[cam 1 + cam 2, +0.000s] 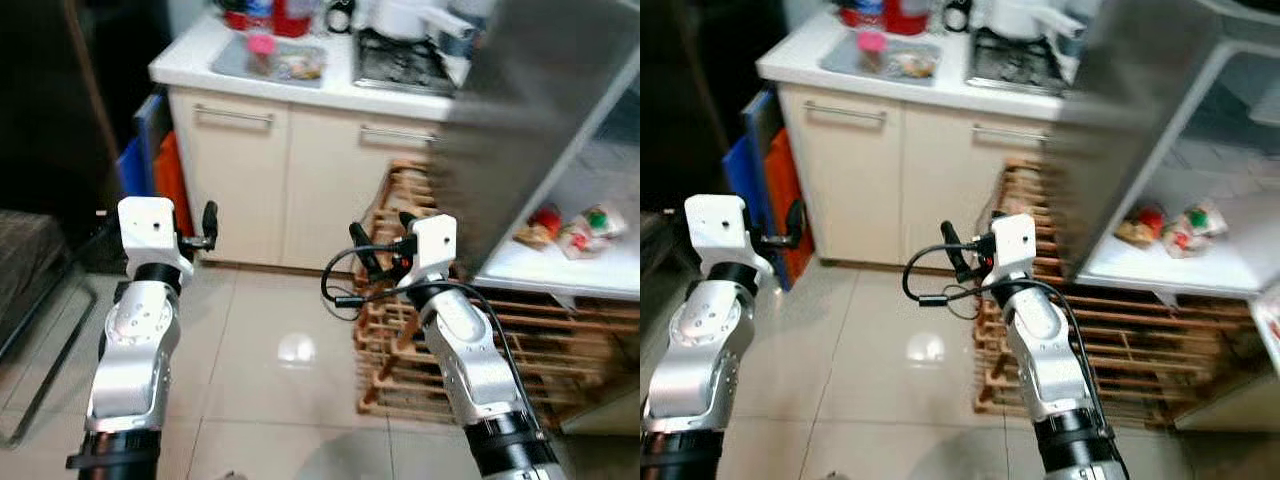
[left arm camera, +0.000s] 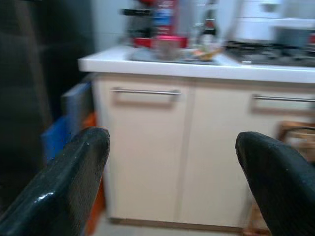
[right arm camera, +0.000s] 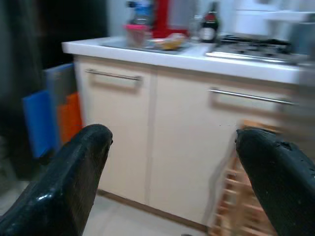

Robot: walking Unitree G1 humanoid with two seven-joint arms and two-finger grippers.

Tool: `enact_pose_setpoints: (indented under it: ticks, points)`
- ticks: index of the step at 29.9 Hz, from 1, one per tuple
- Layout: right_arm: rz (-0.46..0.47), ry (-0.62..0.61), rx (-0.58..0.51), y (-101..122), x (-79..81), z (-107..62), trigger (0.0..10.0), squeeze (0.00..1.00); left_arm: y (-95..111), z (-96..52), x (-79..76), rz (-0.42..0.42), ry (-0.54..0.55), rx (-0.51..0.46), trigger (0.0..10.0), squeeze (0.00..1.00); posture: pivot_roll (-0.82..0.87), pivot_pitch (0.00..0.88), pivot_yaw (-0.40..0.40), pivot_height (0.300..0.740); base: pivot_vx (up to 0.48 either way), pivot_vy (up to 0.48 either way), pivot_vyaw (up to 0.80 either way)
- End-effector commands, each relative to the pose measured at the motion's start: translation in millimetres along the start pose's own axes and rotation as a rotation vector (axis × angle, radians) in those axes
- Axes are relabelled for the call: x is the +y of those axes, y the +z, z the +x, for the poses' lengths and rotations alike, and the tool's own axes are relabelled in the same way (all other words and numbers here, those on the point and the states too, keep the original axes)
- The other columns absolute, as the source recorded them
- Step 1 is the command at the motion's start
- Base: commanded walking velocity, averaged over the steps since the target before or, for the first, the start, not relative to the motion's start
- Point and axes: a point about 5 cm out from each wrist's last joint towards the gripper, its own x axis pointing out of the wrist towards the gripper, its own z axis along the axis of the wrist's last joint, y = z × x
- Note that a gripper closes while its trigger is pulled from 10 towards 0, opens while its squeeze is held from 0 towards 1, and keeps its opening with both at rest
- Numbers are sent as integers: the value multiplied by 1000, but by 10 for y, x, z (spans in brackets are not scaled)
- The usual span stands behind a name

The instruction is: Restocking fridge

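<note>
Both hands raised and empty, fingers spread wide: left hand [image 1: 205, 228], right hand [image 1: 375, 250]. Nearer the fridge [image 1: 545, 110] on the right, hence right arm likely first. Packaged food [image 1: 585, 232] on the fridge's white shelf [image 1: 540, 268], off to the right hand's right. Wooden rack [image 1: 400, 330] just behind. Farther back, cream cabinets [image 1: 255, 170] under the white surface [image 1: 200, 62] with a tray [image 1: 270, 60] and stove [image 1: 400, 60]. Glossy tile floor [image 1: 270, 380].

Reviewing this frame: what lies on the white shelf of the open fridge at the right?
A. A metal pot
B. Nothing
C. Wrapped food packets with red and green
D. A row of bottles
C: a few packets with red and green contents lie on the fridge shelf.
</note>
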Motion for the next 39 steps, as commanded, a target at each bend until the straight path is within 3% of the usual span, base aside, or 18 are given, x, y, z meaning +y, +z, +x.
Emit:
enact_pose_setpoints:
  ticks: [1, 11, 15, 22, 27, 29, 35, 39]
  points:
    - [-15, -20, -6, 33, -56, -5, 10000, 0, 71, 20, -68, 6, -20, -39, 10000, 0, -1, 0, -70, 740, 461, 0, 0]
    - [-20, 8, -5, 38, -3, 29, 10000, 0, 122, 29, -63, -13, 4, -74, 10000, 0, 3, 0, -81, 740, 456, 0, 0]
    - [-18, 7, -3, 34, -11, 36, 10000, 0, 118, 19, -78, -60, 3, -69, 10000, 0, 3, 0, -80, 740, 0, 480, 0]
    - [-12, 8, -1, 16, -3, 36, 10000, 0, 128, 34, -82, -31, -7, -70, 10000, 0, 5, 0, -78, 740, 0, 480, 0]
    - [28, -63, -57, 83, -45, 35, 10000, 0, 138, 55, -77, -22, -17, -72, 10000, 0, 5, 0, -78, 740, 0, 480, 0]
    - [61, -171, -76, 106, -175, 29, 10000, 0, 119, 56, -92, -17, -24, -61, 10000, 0, 5, 0, -76, 740, 0, 476, 0]
    - [53, -189, -55, 71, -212, 48, 10000, 0, 49, 96, -163, 45, -60, -5, 10000, 0, 3, 0, -75, 740, 88, 362, 0]
    - [46, -173, -57, 70, -183, 52, 10000, 0, 49, 114, -131, 19, -34, -5, 10000, 0, 1, 0, -74, 740, 0, 0, 0]
